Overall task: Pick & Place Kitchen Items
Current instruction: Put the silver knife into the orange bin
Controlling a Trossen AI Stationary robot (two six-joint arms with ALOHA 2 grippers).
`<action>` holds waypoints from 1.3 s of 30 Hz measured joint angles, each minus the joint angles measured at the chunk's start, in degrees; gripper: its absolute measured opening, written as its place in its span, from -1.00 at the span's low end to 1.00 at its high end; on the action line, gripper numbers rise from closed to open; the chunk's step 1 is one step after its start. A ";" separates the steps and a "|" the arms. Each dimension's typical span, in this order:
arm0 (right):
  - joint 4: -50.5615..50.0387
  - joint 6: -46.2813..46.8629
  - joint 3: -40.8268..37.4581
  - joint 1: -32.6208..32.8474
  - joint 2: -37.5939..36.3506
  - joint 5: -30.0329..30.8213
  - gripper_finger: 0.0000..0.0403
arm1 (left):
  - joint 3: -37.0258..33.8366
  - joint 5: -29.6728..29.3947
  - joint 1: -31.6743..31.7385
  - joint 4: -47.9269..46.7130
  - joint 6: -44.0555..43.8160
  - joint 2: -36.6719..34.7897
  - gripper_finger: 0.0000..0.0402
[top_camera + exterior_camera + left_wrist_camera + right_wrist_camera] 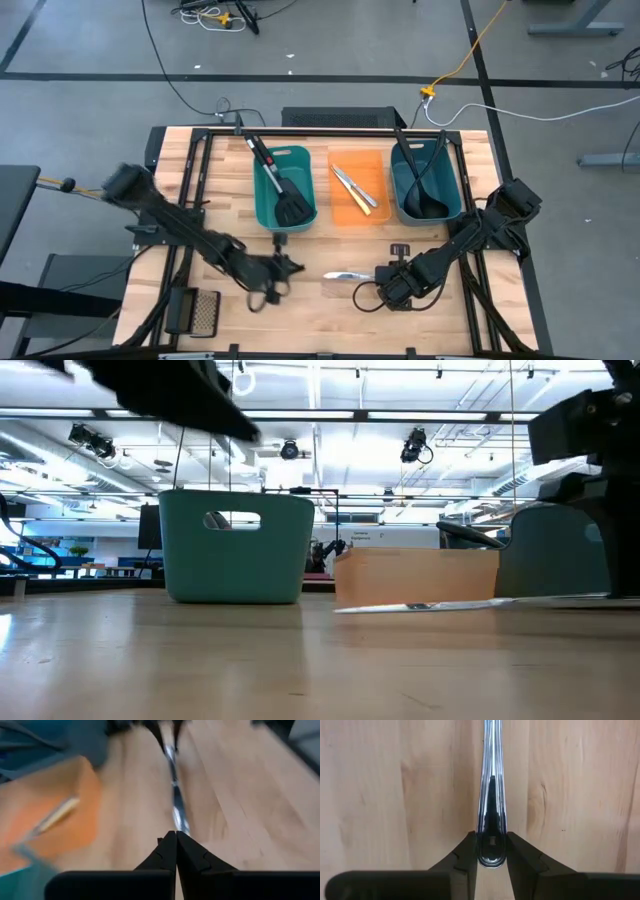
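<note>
Right pincer [491, 851] clamped on silver table knife [491, 795] handle end, blade twd closed left pincer [176, 851].

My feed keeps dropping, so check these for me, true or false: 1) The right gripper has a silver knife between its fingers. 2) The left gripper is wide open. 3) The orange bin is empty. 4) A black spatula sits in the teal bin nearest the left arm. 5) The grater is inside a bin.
1) True: the right gripper is closed on the handle end of the silver knife, which is held just above the table.
2) False: the left gripper has its fingers shut together.
3) False: the orange bin holds slim utensils.
4) True: the black spatula lies in the left teal bin.
5) False: the grater lies on the table near the left arm.
</note>
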 joint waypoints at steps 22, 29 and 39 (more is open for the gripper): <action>9.09 -5.71 -5.07 0.05 -17.55 11.48 -0.58 | -35.56 1.06 7.00 10.89 -7.59 -48.40 -0.96; 32.13 -18.02 -18.91 -0.31 -40.34 18.51 -0.58 | -35.56 0.96 7.01 11.10 -7.33 -48.41 -0.95; 47.41 -29.94 -37.41 -1.32 -72.35 20.43 -0.58 | -35.56 0.94 7.01 11.08 -7.72 -48.39 -0.95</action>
